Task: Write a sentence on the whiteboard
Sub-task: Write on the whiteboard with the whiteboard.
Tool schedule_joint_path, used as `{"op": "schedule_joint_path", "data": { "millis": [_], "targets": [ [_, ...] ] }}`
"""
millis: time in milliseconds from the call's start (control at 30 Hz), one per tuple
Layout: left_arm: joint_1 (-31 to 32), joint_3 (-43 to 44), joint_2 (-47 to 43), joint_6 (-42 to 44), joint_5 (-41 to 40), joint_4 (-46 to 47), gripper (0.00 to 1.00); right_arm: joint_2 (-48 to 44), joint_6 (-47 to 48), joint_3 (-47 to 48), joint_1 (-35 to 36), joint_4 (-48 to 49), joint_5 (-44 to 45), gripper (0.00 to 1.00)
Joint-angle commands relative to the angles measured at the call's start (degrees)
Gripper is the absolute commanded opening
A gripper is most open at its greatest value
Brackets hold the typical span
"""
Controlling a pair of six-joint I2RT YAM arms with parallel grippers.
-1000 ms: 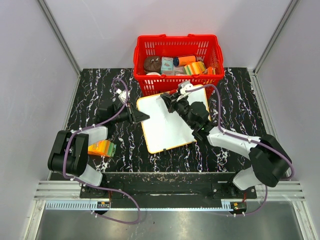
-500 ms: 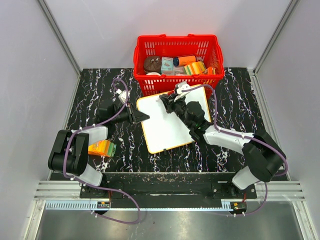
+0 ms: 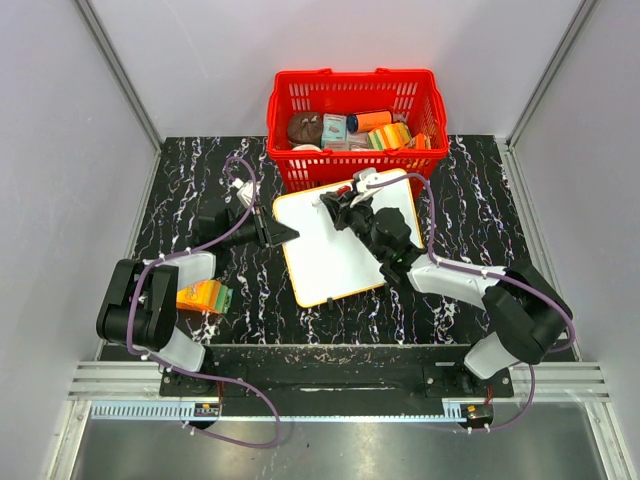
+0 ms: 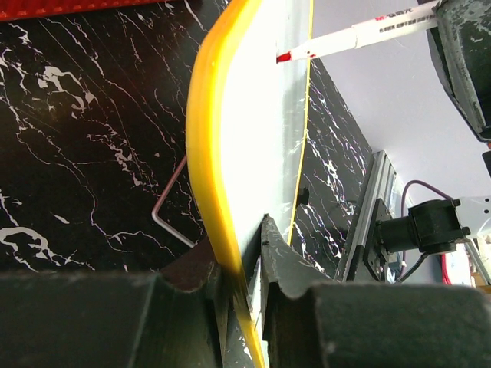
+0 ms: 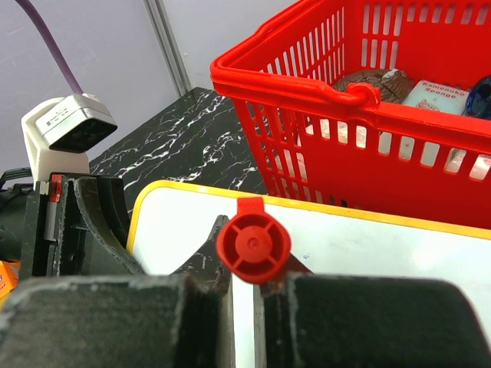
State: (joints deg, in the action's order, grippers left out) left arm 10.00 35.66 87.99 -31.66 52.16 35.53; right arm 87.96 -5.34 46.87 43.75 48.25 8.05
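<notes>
Whiteboard [image 3: 335, 258] sits mid-frame in the top view on the black marbled table [image 3: 180, 190], turned a bit off square. Its upper edge is just below the red basket [image 3: 355, 80]; can't tell if they touch. The face I can see is plain white w/ a yellow rim.

Left pincer [image 3: 283, 233] comes in from the left of the frame and is clenched on the board's left edge. In the left wrist view its fingers [image 4: 280, 264] pinch the yellow rim between them. A thin bent wire [image 4: 169, 207] shows beside the rim there, over the table.

Right pincer [image 3: 338, 210] is over the board's upper part, arm reaching in from the lower right of the frame. It is clamped on a marker [image 4: 368, 34] w/ a white barrel and a red tip. In the left wrist view the tip is right at the board face near the top of the frame; can't say for sure it makes contact. The right wrist view looks straight down the marker's red butt end, w/ board below and basket behind at upper right.

Basket holds mixed small items, incl. a boxed sponge. An orange box [image 3: 203, 296] lies on the table at lower left, by the left arm.
</notes>
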Motion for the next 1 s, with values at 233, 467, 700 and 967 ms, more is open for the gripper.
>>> {"op": "schedule_joint_path", "data": {
  "millis": [233,467,700,967],
  "targets": [
    [0.5,0.3,1.8,12.6,-7.3,-2.7,0.0,-1.5,-0.6,-2.6,0.5,1.1,0.6,0.0],
    [0.5,0.3,1.9,12.7,-7.3,-2.7,0.0,-2.1,-0.9,-3.5,0.5,0.4,-0.2,0.0],
    [0.5,0.7,2.2,12.5,-7.4,-2.9,0.0,-2.2,-1.7,-4.3,0.5,-0.4,-2.9,0.0],
    [0.5,0.8,2.3,12.5,-7.5,-3.0,0.0,-2.5,-2.7,-5.3,0.5,0.1,-4.4,0.0]
  ]
}}
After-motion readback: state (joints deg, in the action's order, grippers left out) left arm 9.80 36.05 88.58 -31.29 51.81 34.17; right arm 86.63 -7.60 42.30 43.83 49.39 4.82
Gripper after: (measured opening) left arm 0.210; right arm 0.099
